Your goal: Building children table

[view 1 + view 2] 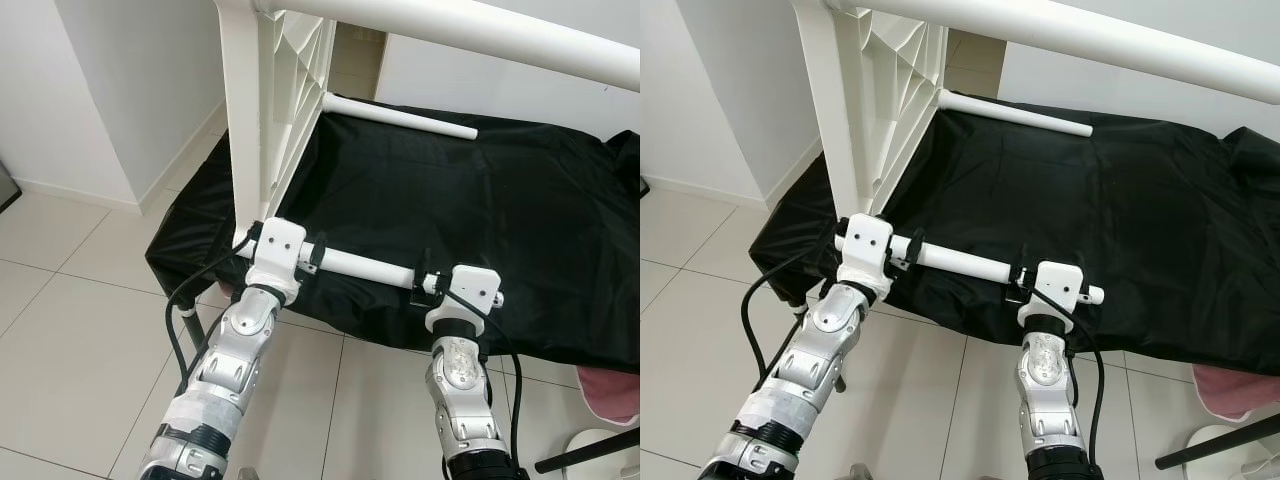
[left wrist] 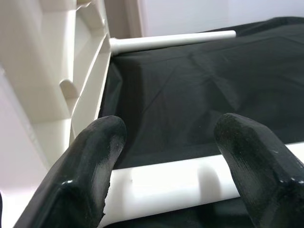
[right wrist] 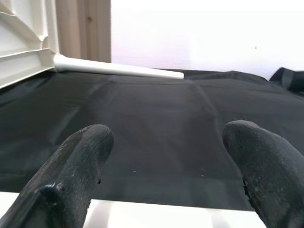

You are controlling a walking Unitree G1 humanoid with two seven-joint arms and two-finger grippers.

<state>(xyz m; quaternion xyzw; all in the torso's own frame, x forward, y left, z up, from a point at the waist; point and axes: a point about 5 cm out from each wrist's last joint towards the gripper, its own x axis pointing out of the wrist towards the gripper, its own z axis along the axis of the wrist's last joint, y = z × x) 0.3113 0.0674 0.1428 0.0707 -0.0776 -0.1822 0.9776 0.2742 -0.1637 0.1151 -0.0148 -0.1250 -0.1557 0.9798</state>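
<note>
A white plastic children's table (image 1: 270, 110) stands on its edge at the left of a black-covered surface (image 1: 480, 200). One white leg (image 1: 400, 117) sticks out of it low at the back, and another (image 1: 480, 30) crosses overhead. A third white leg tube (image 1: 365, 266) lies level along the front edge, its left end near the table's corner. My left gripper (image 1: 287, 246) and right gripper (image 1: 460, 283) are both open. Their fingers (image 2: 95, 156) (image 3: 76, 161) are spread along the tube, one gripper at each end of it.
White tiled floor (image 1: 90, 330) lies below and to the left, with a white wall (image 1: 110, 80) close at the left. A pink cloth (image 1: 612, 392) and a black rod (image 1: 590, 455) sit at the bottom right. Cables hang from both arms.
</note>
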